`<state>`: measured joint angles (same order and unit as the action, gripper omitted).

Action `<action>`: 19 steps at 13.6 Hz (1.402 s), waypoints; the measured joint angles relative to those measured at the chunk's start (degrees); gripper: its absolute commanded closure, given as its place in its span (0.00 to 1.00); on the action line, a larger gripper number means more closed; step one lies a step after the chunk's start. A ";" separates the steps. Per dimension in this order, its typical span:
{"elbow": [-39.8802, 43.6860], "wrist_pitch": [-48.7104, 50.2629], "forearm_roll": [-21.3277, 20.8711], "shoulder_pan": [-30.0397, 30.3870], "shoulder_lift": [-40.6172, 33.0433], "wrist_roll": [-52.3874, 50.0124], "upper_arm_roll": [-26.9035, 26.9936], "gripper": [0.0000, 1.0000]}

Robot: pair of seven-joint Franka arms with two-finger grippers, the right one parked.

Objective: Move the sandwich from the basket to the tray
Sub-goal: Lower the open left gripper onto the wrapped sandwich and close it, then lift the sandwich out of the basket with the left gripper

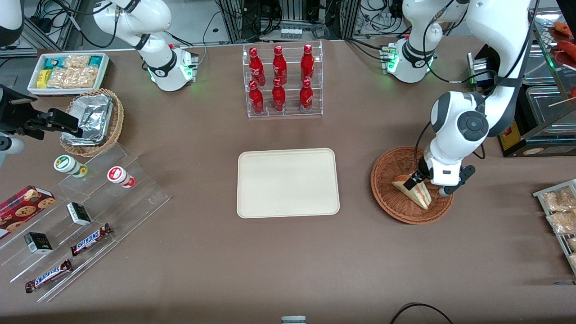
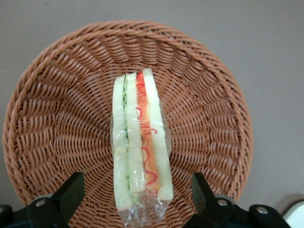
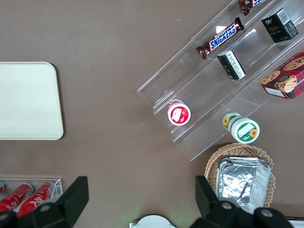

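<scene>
Tool hovering over the basket
The tool [image 2: 137,199] is spreading wide around the plastic-wrapped triangular sandwich [image 2: 140,152] lying in the round reddish-brown wicker basket [image 2: 52,123].

The word SNICKERS reads on 2 brown candy bars [image 1: 91,240] [image 1: 48,276] lying on the clear stepped display [image 1: 85,220] at the lower left of the front view, and again on a bar [image 3: 223,38] near the top of the right wrist view. Beside that bar, a small black box [image 3: 280,24] carries pale lettering too small to read. The 6 red bottles [image 1: 279,81] at upper centre bear white script that cannot be made out.
</scene>
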<state>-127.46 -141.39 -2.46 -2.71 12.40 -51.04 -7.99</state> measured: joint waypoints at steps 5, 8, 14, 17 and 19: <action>-0.04 -2.92 0.00 0.00 3.30 -0.24 0.00 0.79; -0.01 -3.45 0.00 0.00 4.24 -0.28 0.00 1.00; 3.61 3.37 -0.33 0.18 1.03 -0.11 0.05 1.00; 12.84 18.81 -0.45 0.00 -3.23 2.55 -0.14 1.00; 19.88 26.18 -0.45 -0.78 -3.87 3.07 -0.98 1.00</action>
<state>-107.58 -115.22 -2.91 -3.49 8.53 -47.97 -8.97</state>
